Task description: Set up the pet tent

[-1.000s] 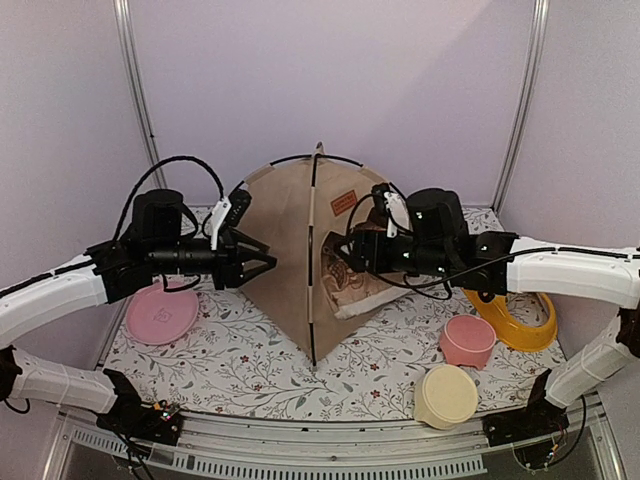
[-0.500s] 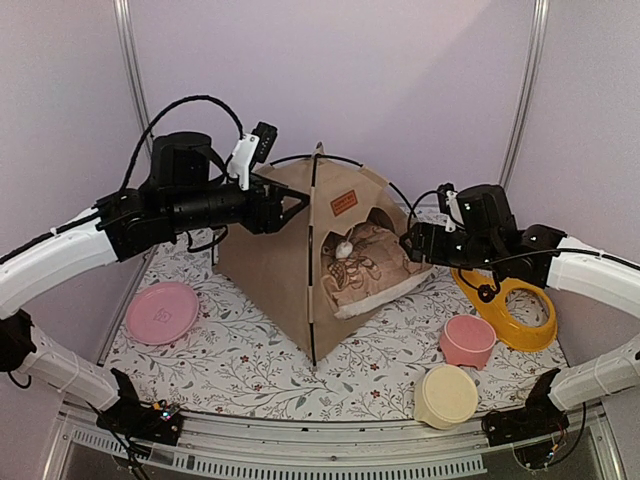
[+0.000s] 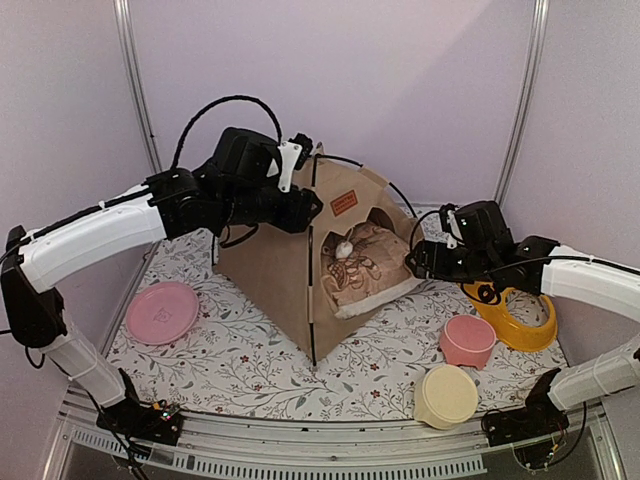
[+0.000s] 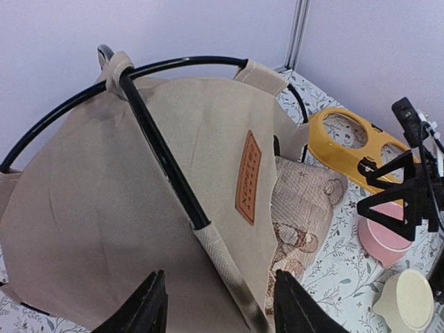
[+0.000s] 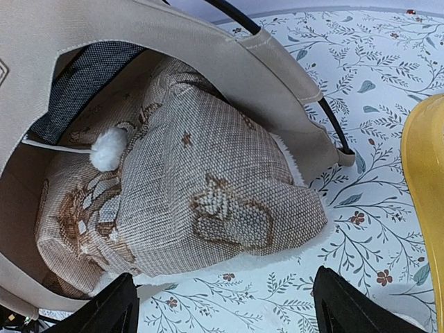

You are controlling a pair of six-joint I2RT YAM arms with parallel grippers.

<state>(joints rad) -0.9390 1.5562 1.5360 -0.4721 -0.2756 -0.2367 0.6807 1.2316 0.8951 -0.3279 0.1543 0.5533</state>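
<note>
The left arm [image 3: 90, 235], left of the pet tent [image 3: 270, 270], is showing white shells, black joints and a looping black cable [image 3: 215, 102]. The right arm [image 3: 590, 275], opposite, is matching.

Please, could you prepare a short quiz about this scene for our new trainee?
1. True or false: the cushion sticks out of the pet tent through its doorway.
2. In the top view, what lies on the table left of the tent? A) yellow feeder B) pink plate C) cream bowl
3. What does the right gripper hold?
Key: 1 true; 2 B; 3 nothing, it is open.
</note>
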